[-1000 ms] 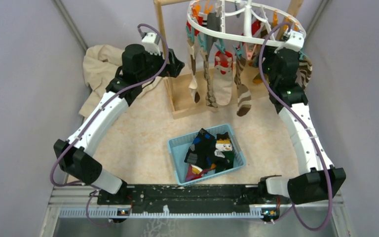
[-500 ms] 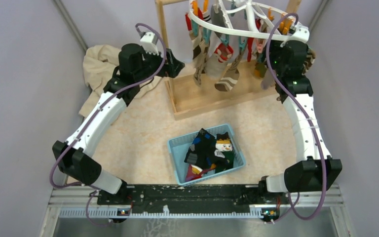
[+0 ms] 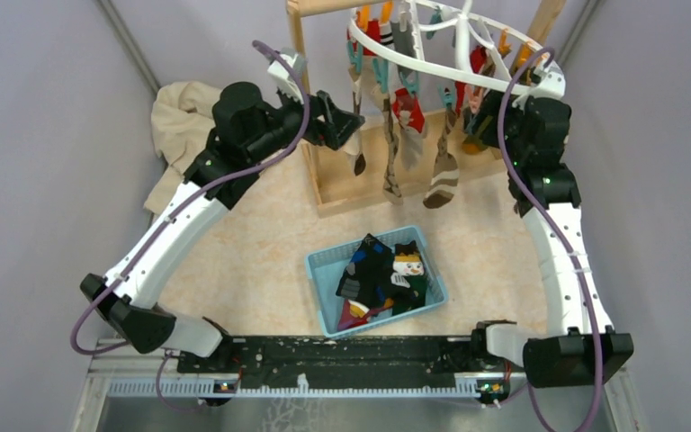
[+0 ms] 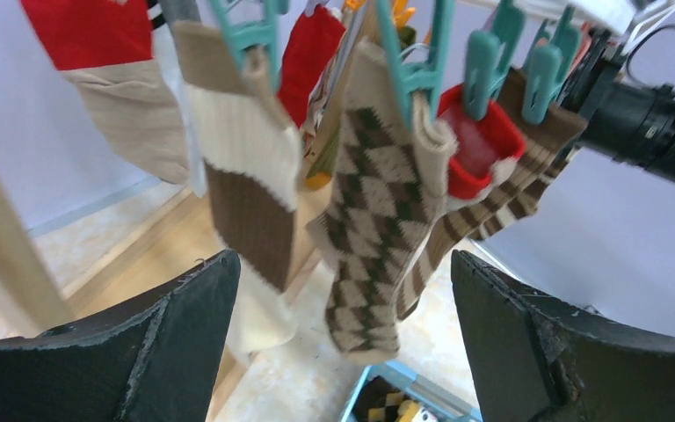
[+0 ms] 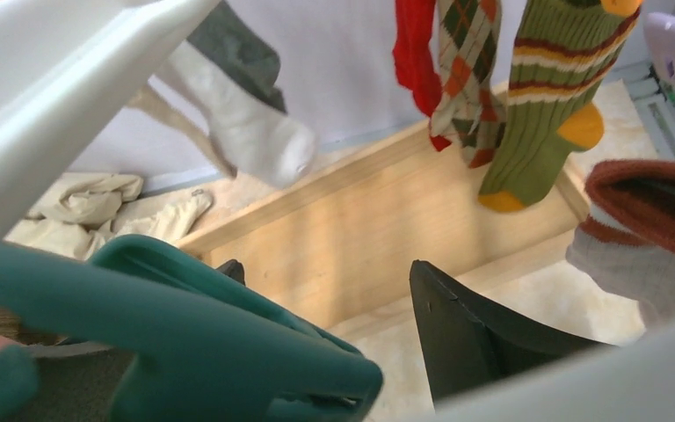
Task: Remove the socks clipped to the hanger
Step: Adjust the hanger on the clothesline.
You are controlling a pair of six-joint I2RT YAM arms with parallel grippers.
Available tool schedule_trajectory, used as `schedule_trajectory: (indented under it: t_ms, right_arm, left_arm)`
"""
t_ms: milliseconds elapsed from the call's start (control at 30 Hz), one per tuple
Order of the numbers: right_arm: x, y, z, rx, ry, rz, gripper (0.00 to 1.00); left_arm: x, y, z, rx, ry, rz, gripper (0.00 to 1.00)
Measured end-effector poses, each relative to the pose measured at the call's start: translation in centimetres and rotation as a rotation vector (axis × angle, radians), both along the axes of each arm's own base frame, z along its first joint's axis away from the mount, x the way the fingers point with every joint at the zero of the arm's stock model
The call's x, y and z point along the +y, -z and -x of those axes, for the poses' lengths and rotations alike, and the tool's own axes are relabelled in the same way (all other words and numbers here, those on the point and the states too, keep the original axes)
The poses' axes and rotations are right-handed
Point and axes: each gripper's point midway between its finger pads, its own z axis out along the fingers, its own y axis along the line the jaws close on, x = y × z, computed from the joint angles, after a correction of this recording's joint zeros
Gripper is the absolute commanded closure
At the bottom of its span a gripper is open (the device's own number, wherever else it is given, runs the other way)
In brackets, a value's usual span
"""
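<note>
The white hanger (image 3: 450,65) hangs tilted from the wooden stand, with socks (image 3: 441,175) dangling from its clips. My left gripper (image 3: 349,121) is open beside the leftmost socks. In the left wrist view the gripper (image 4: 343,290) frames a brown-and-cream sock (image 4: 246,176) and an argyle sock (image 4: 378,220), touching neither. My right gripper (image 3: 484,126) sits under the hanger's right rim. In its wrist view the gripper (image 5: 325,290) is open, a teal clip (image 5: 185,334) covers the left finger, and the white hanger frame (image 5: 61,97) crosses close overhead. A green striped sock (image 5: 545,97) hangs beyond.
A blue basket (image 3: 317,292) holding loose socks stands mid-table. The wooden stand's base (image 3: 360,193) and post (image 3: 299,54) are next to my left gripper. A beige cloth (image 3: 180,117) lies at the back left. Grey walls close in on both sides.
My left gripper has moved right, up to the leftmost socks. The hanger has swung and tilted, and its socks sway. The right arm has shifted slightly toward the front.
</note>
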Motion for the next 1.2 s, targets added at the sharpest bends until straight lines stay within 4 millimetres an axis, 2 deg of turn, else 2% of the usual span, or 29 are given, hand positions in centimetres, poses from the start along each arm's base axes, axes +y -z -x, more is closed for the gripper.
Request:
schedule_trajectory:
  t_ms: [133, 233, 400, 500, 533, 600, 733, 833, 967, 1133, 1200]
  right_arm:
    - [0.7, 1.0, 1.9, 0.013, -0.004, -0.010, 0.29]
    - [1.0, 1.9, 3.0, 0.030, -0.007, -0.020, 0.27]
    - [1.3, 2.0, 2.5, 0.057, -0.011, -0.020, 0.26]
    - [1.5, 1.0, 0.7, 0.062, -0.015, -0.017, 0.23]
    - [1.6, 0.6, 0.0, 0.058, -0.019, -0.018, 0.16]
    - [2.1, 0.2, -1.0, 0.067, -0.047, -0.015, 0.09]
    - [3.7, -1.3, -2.1, 0.096, -0.145, 0.004, 0.02]
    - [4.1, -3.2, -2.9, 0.096, -0.165, 0.027, 0.01]
    - [3.7, -4.9, -3.0, 0.101, -0.128, 0.062, 0.01]
    - [4.0, -5.0, -2.0, 0.114, -0.144, 0.053, 0.02]
    - [4.4, -4.8, -2.0, 0.114, -0.163, 0.040, 0.05]
  left_arm:
    - [-2.3, -0.8, 1.0, -0.007, 0.022, 0.006, 0.05]
    - [-3.2, -1.3, 1.3, -0.013, 0.021, 0.008, 0.05]
    - [-3.1, -1.8, 0.5, -0.024, -0.026, -0.001, 0.05]
    - [-3.0, -2.0, -0.3, -0.031, -0.054, -0.011, 0.04]
    - [-3.0, -2.1, -0.4, -0.036, -0.059, -0.013, 0.04]
    - [-2.9, -2.0, -0.8, -0.038, -0.077, -0.022, 0.04]
    - [-2.5, -1.5, -1.1, -0.033, -0.102, -0.049, 0.04]
    - [-2.3, -1.1, -1.3, -0.028, -0.115, -0.064, 0.03]
    - [-2.1, -0.9, -1.4, -0.025, -0.124, -0.071, 0.04]
    - [-2.1, -0.9, -1.5, -0.025, -0.126, -0.071, 0.04]
    - [-2.1, -0.9, -1.5, -0.025, -0.126, -0.071, 0.05]
